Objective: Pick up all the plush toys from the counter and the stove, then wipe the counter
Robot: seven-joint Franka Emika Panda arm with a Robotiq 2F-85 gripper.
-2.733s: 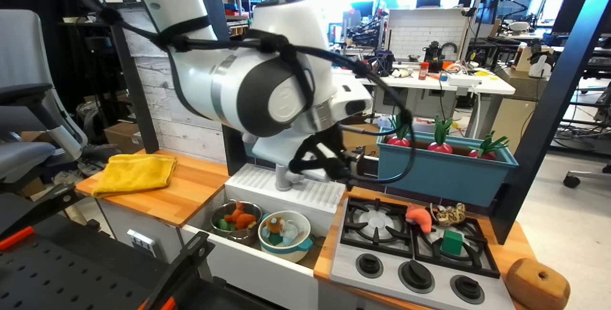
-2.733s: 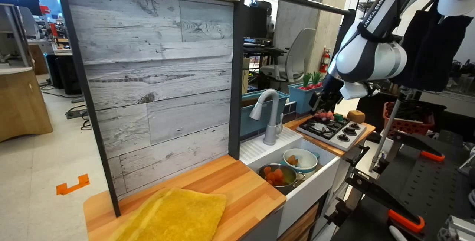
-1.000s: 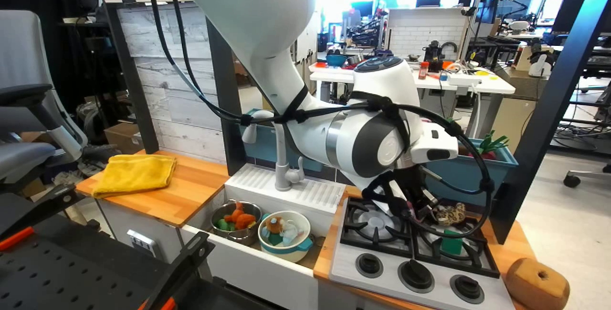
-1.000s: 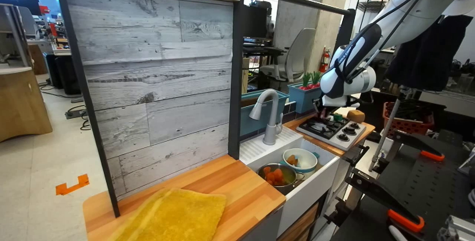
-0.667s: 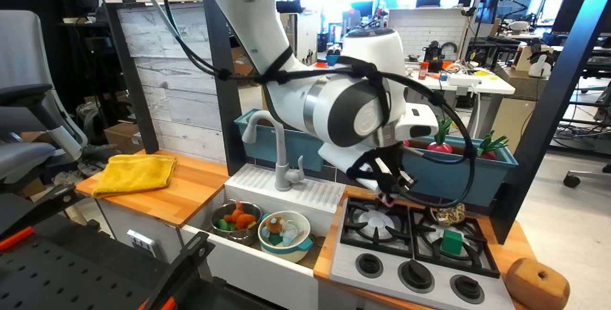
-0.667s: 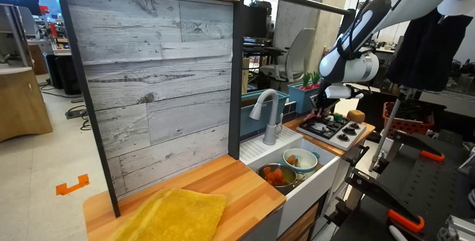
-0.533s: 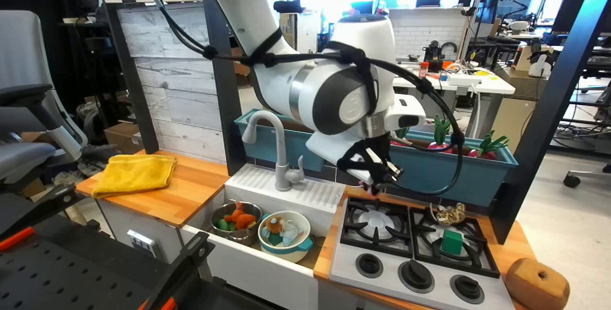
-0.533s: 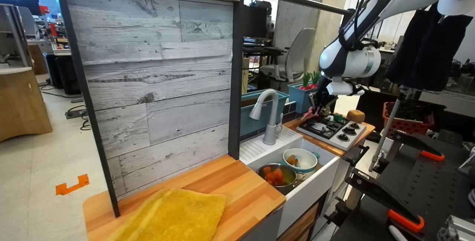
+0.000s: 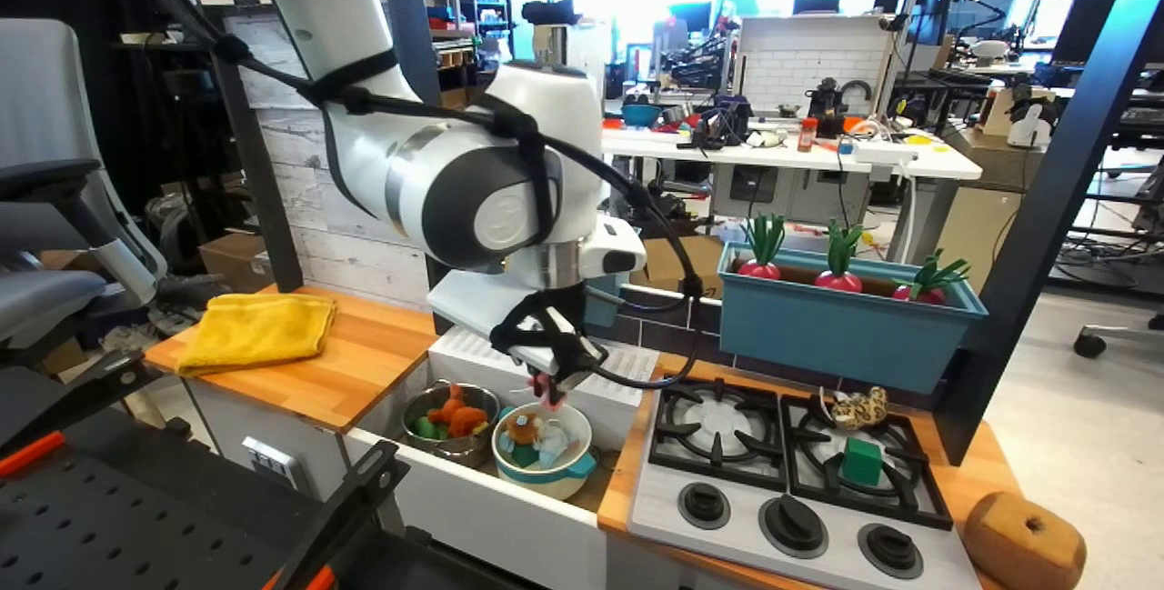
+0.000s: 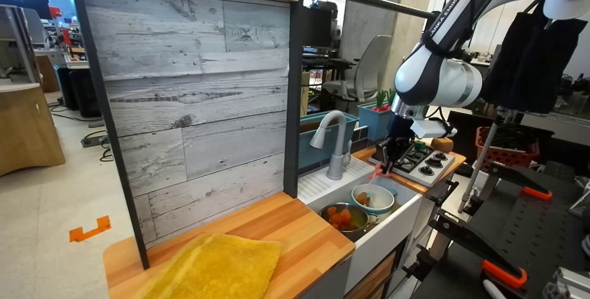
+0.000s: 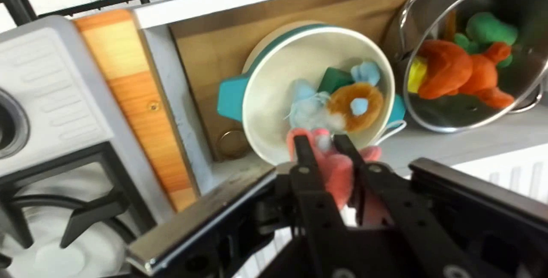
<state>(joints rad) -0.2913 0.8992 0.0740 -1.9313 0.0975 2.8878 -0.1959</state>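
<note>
We see the gripper clenched on a pink toy, a finger pressed against either side, so that much of the toy is hidden. In both exterior views the two hang over the sink, near the back rim of the white pot; whether the toy touches that rim we cannot tell. A thin white loop shows beside it, and we cannot make out what it belongs to.

Inside the white pot we find a brown toy, a blurred pale blue toy and a green piece partly covered. The steel pot just beside it holds an orange toy and a green toy; the wrist view crops its edge.

On the stove, which the gripper partly covers in an exterior view, sit a green block and a spotted toy whose shape we can barely read. A brown loaf is just beside the stove.

On the counter lies a yellow cloth. We see the faucet in an exterior view; elsewhere the arm hides it.
</note>
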